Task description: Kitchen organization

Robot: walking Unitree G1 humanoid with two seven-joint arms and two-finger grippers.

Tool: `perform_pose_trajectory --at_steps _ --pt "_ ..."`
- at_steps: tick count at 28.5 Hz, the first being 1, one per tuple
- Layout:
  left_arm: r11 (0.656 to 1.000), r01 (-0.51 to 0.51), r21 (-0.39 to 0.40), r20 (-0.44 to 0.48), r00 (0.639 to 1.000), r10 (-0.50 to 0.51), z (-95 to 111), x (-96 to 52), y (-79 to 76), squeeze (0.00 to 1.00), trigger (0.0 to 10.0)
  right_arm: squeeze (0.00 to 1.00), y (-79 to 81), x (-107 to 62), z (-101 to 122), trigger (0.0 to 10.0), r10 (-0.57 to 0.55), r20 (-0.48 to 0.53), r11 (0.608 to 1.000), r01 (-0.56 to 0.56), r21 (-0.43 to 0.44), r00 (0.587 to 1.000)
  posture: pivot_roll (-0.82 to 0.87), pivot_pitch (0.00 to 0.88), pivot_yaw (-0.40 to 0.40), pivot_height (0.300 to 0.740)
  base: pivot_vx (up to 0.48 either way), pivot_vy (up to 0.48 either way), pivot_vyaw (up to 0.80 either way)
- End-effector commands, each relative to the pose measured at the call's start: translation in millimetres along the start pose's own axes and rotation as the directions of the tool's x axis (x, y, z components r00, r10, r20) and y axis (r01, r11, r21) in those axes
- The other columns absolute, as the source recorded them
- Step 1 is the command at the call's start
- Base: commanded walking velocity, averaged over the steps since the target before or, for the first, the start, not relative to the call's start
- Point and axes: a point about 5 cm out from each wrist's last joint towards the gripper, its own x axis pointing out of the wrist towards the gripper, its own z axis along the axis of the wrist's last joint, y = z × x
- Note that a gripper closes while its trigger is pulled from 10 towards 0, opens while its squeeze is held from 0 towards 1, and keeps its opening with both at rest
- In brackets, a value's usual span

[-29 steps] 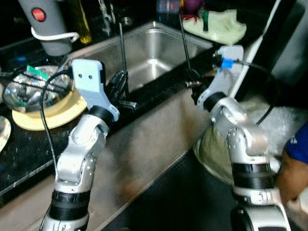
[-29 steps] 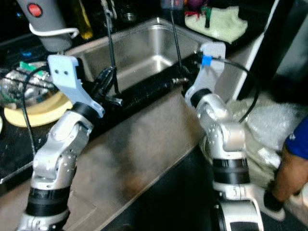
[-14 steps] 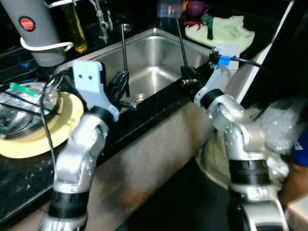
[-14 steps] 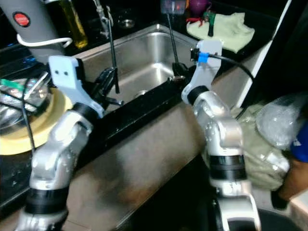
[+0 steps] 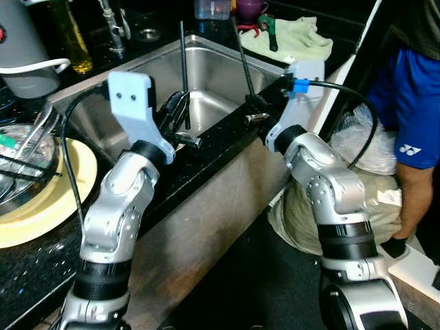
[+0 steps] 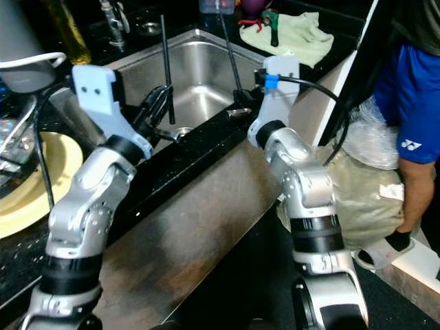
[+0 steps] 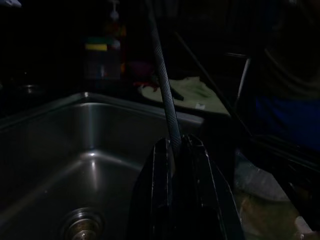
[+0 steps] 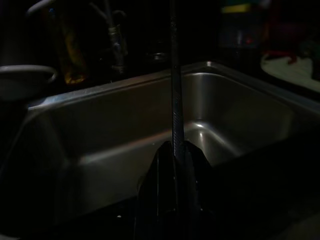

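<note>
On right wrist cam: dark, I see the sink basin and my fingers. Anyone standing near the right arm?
Observer: Yes. A person in a blue shorts stands close on the robot's right, one leg beside a pale bag on the floor.
Operator: Where's the left gripper?
Observer: The left gripper is held over the sink, fingers shut, apart from the right gripper.
Operator: Anything on the counter to the left?
Observer: A yellow plate with a steel bowl on it sits on the black counter left of the sink.
</note>
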Motion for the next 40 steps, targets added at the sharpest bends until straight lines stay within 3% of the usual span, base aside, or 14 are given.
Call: perform_pose_trajectory --at_steps 1,3,8,17,28,29,30,31,40 --pt "1.0 -0.013 0.02 -0.052 0.999 0.014 -8 6.3 2.8 0.0 10.0 0.0 2.2 7.4 -2 10.0 0.001 -0.018 0.997 -0.002 -0.079 1.0 0.0 0.059 0.01 0.74 0.0 0.0 0.0" --pt "0.999 -0.026 0.042 -0.099 0.995 0.03 -13 20.1 7.2 0.0 10.0 0.0 7.4 22.0 2 10.0 0.006 -0.036 0.986 -0.012 -0.163 0.999 0.0 0.071 0.009 0.74 0.0 0.0 0.0" --pt "0.998 -0.02 0.052 -0.134 0.991 0.027 -17 32.5 12.4 0.0 10.0 0.0 7.2 34.7 4 10.0 -0.028 -0.05 0.98 0.018 -0.197 0.998 0.0 0.08 0.008 0.74 0.0 0.0 0.0" --pt "0.993 -0.112 0.04 -0.221 0.968 0.118 -24 54.4 44.9 0.0 10.0 0.0 14.8 56.5 10 10.0 -0.032 -0.045 0.959 0.018 -0.284 0.998 0.0 0.148 0.009 0.74 0.0 0.0 0.0" --pt "0.987 -0.159 0.033 -0.252 0.954 0.162 -21 64.5 65.3 0.0 10.0 0.0 11.6 59.9 28 10.0 -0.037 0.024 0.962 0.042 -0.269 0.999 -0.02 0.197 0.007 0.74 0.0 0.0 0.0" --pt "0.987 -0.16 0.029 -0.252 0.954 0.162 -21 65.6 66.8 0.13 10.0 0.0 10.4 59.8 31 10.0 -0.038 0.037 0.963 0.046 -0.264 0.999 -0.02 0.199 0.008 0.74 0.0 0.0 0.0" --pt "0.987 -0.159 0.025 -0.252 0.955 0.16 -20 66.2 67.2 0.62 10.0 0.0 10.0 59.9 32 10.0 -0.038 0.043 0.964 0.048 -0.262 0.998 -0.02 0.199 0.007 0.74 0.0 0.0 0.0" --pt "0.988 -0.154 0.023 -0.247 0.957 0.155 -19 66.8 66.8 1.0 10.0 0.0 9.8 59.8 34 10.0 -0.037 0.051 0.965 0.049 -0.259 0.998 -0.02 0.2 0.007 0.74 0.0 0.0 0.0" --pt "0.989 -0.148 0.028 -0.198 0.968 0.151 -10 68.3 63.8 1.0 10.0 0.0 15.0 62.7 38 10.0 -0.007 0.073 0.971 0.024 -0.238 0.997 -0.01 0.195 -0.006 0.74 0.0 0.0 0.0"
